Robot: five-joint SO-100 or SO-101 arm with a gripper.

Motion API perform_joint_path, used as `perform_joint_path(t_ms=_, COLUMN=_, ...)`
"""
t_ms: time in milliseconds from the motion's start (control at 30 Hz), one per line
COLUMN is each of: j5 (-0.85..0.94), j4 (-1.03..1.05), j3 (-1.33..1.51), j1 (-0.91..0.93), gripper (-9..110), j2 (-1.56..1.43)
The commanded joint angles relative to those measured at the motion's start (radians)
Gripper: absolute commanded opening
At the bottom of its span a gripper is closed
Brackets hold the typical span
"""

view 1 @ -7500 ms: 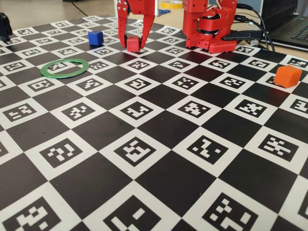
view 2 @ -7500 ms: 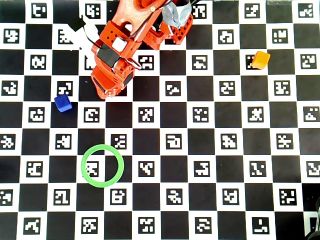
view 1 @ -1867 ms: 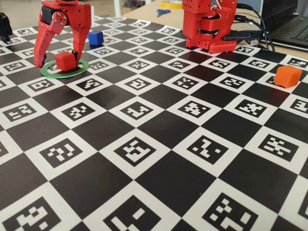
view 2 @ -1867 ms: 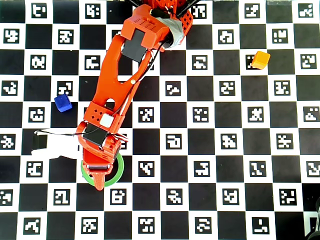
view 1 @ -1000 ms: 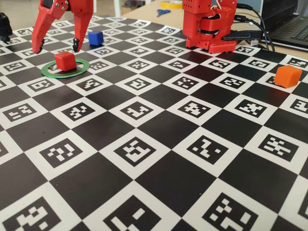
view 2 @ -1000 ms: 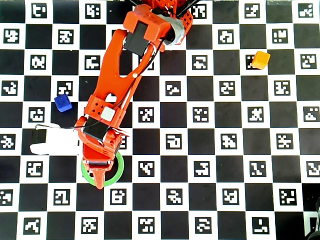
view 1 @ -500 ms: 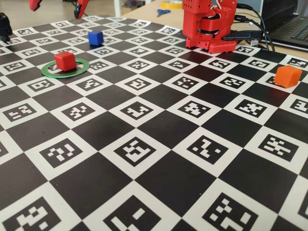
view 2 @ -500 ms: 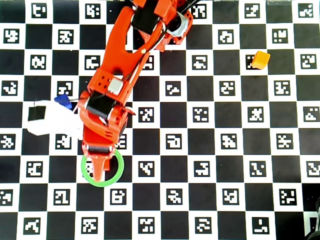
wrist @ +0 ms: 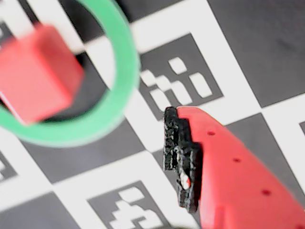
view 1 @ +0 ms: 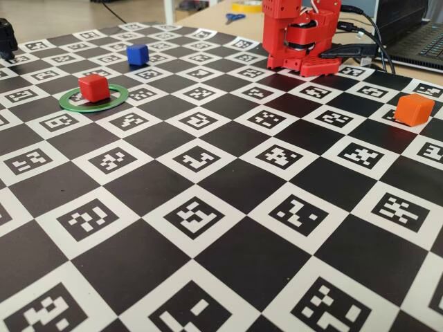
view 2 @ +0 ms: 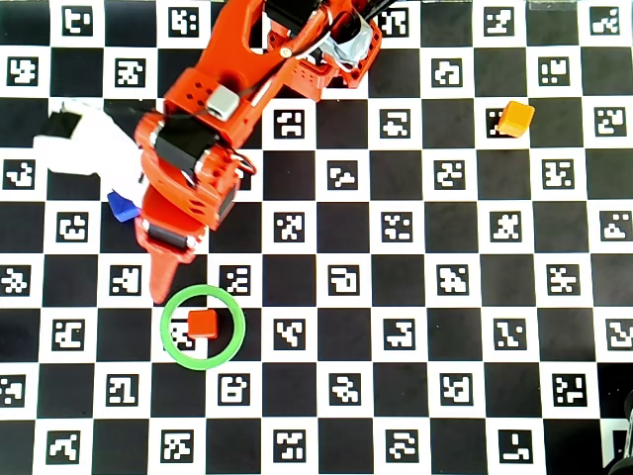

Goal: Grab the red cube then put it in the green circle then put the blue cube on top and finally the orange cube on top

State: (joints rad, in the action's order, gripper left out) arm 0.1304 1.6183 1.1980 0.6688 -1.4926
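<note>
Gripper [view 2: 158, 282] lifted clear, pulled back toward 12 o'clock; jaw state cannot be told. Red cube [view 2: 202, 323] left inside green circle [view 2: 233, 341] as stack base. Blue cube [view 1: 138, 54] judged next.

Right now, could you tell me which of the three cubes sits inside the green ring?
The red cube; it rests within the green circle, while the blue cube and orange cube lie outside.

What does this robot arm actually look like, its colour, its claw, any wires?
The arm is glossy red plastic with dark motor blocks and thin cables near its base. Its gripper tapers to pointed red fingers; one has a black ribbed pad and small holes.
</note>
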Motion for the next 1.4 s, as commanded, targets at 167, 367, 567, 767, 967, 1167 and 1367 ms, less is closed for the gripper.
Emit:
perform_joint_path(t_ms=167, j5=-0.189, j4=0.008, j3=-0.104, j1=0.133, gripper=45, j2=-0.095)
perform_joint_path(t_ms=367, j5=-0.261, j4=0.023, j3=-0.118, j1=0.187, gripper=47, j2=-0.069)
perform_joint_path(t_ms=567, j5=-0.304, j4=0.011, j3=-0.114, j1=0.232, gripper=48, j2=-0.032)
perform_joint_path(t_ms=767, j5=-0.324, j4=-0.029, j3=-0.055, j1=0.245, gripper=48, j2=0.0)
perform_joint_path(t_ms=967, j5=-0.341, j4=-0.097, j3=0.051, j1=0.249, gripper=47, j2=0.018)
perform_joint_path(t_ms=1167, j5=-0.334, j4=-0.156, j3=0.153, j1=0.25, gripper=47, j2=0.021)
perform_joint_path(t_ms=1367, j5=-0.307, j4=-0.272, j3=0.304, j1=0.265, gripper=46, j2=0.037)
